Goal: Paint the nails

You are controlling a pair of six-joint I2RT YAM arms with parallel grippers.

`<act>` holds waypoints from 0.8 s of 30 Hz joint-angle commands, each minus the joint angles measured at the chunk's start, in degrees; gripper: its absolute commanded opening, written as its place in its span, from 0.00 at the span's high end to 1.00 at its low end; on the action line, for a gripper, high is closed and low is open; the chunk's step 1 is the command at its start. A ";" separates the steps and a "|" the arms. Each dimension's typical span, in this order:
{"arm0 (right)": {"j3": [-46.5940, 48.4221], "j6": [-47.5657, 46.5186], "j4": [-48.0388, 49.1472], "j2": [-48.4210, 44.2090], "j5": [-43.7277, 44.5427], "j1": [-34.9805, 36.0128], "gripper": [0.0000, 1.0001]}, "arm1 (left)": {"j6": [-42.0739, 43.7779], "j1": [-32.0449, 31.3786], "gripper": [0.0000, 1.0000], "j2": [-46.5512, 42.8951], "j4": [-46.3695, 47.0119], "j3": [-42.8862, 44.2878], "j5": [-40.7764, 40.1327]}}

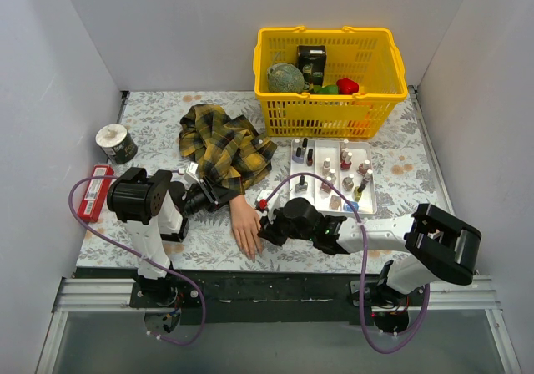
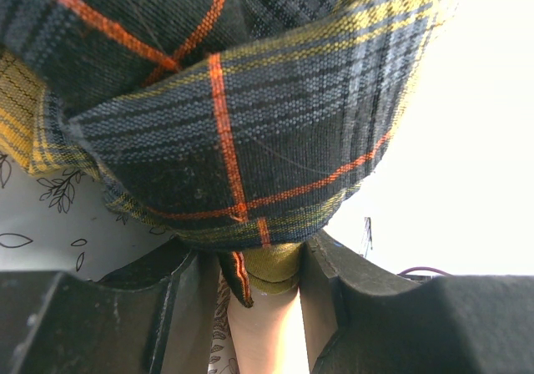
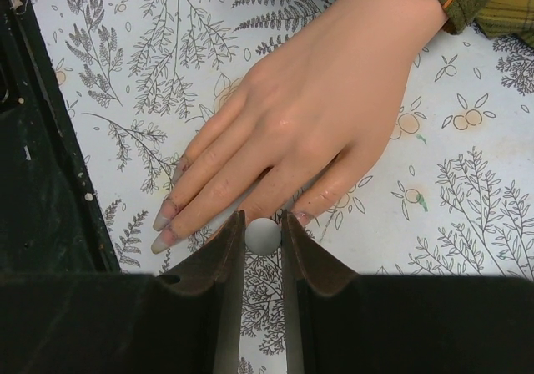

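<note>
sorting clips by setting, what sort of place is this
Probably a robot lab test cell staged as a nail-painting station: plain white walls box in a table with a leaf-print cover, holding a mannequin hand and a tray of polish bottles.

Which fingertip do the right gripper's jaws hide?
The index finger of the mannequin hand, next to the short outer one. Its tip lies under the jaws of the right gripper, beside the grey ball; other tips show.

Bright, even light; blown-out white in left-wrist view.
</note>
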 commanded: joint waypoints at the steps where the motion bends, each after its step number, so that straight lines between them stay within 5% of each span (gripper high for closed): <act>1: 2.11 -0.22 2.61 -0.27 -0.74 -0.11 0.99 | 4.28 -0.25 0.83 -1.60 1.72 -1.64 1.13; 24: 3.35 -0.93 1.38 0.43 3.30 -0.19 0.99 | 4.10 -0.34 0.83 -1.86 1.99 -1.91 1.31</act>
